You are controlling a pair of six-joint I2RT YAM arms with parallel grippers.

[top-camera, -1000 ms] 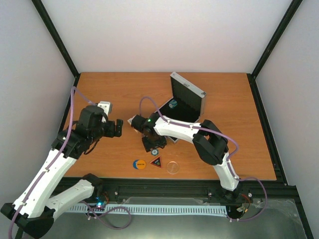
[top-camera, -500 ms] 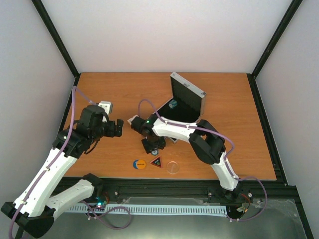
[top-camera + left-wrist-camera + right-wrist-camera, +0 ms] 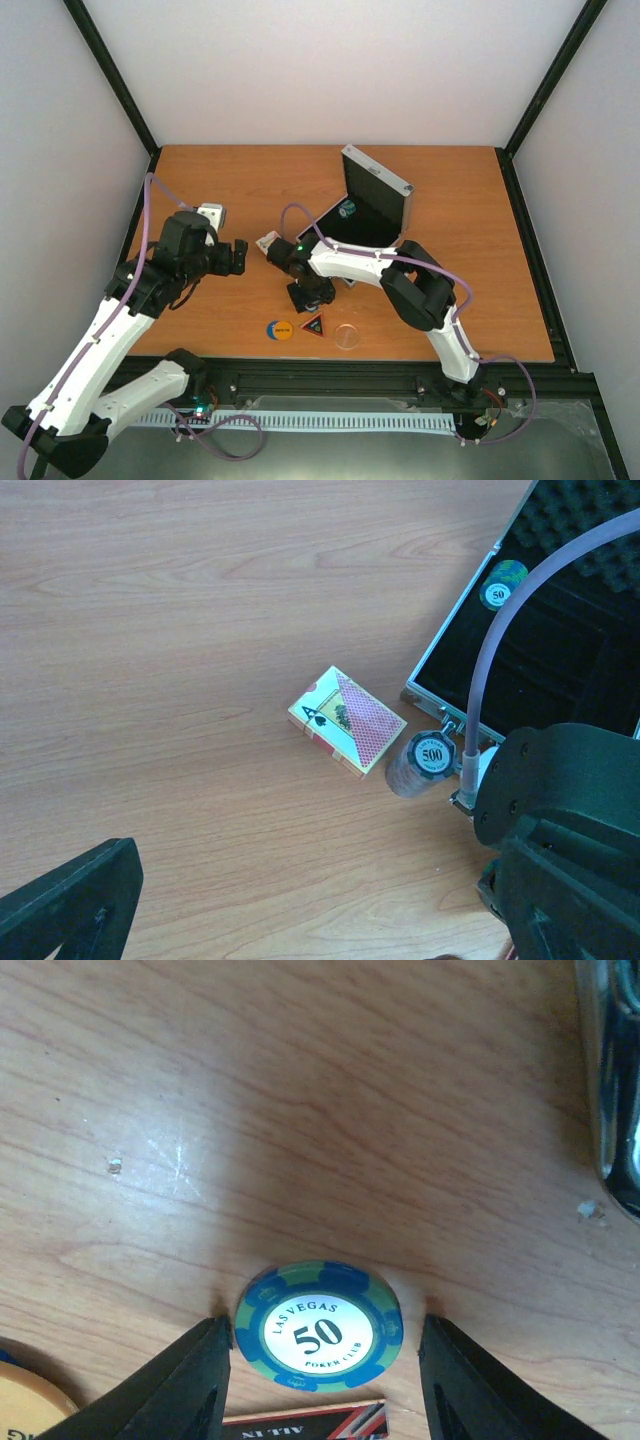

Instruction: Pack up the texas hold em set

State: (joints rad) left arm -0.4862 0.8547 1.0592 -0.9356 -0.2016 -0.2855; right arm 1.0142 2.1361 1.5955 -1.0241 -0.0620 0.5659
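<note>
— Where is the right gripper (image 3: 325,1328)?

— Low over the wooden table (image 3: 480,280), its fingers (image 3: 190,1385) set either side of a blue-and-green poker chip (image 3: 320,1325) marked 50, which lies flat on the wood. The jaws are partly spread. In the wrist view, one pad sits at the chip's edge and the other stands just clear of it, so nothing is pinched.

— What lies around that chip?

— Just beside it is the black-red triangle (image 3: 314,324), lettered "ALL IN". The orange disc (image 3: 280,329) is to the triangle's left and the clear disc (image 3: 347,336) to its right. All three lie in a row near the table's front edge.

— And the case?

— The silver case (image 3: 378,200) sits open behind the right arm, its black lining showing and one chip (image 3: 503,583) stack inside. At the case's near corner stands a chip stack (image 3: 430,763) topped 500. The pink-white card pack (image 3: 347,720) lies just beside the stack on bare wood.

— The left gripper (image 3: 237,257)?

— Held above the table, left of the cards, with its jaws spread wide and empty. Both fingers show in its own camera.
</note>
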